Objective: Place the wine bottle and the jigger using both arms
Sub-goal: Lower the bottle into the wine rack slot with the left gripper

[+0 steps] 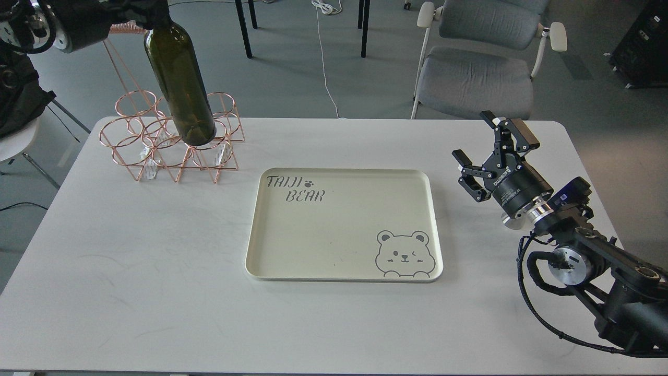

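Note:
The wine bottle [180, 86] is dark olive-green and tilted, with its top to the upper left. Its base is low over the rings of a copper wire rack [130, 141] at the table's back left; I cannot tell whether it touches them. My left gripper [148, 11] is at the top left edge, shut on the bottle's neck, which it hides. My right gripper [477, 138] is open and empty above the table's right side, to the right of the tray. The jigger is out of view.
A cream tray [344, 275] with a bear drawing lies empty at the table's centre. The white table [130, 261] reaches to the front edge. A grey chair [475, 73] stands behind the table at the back right.

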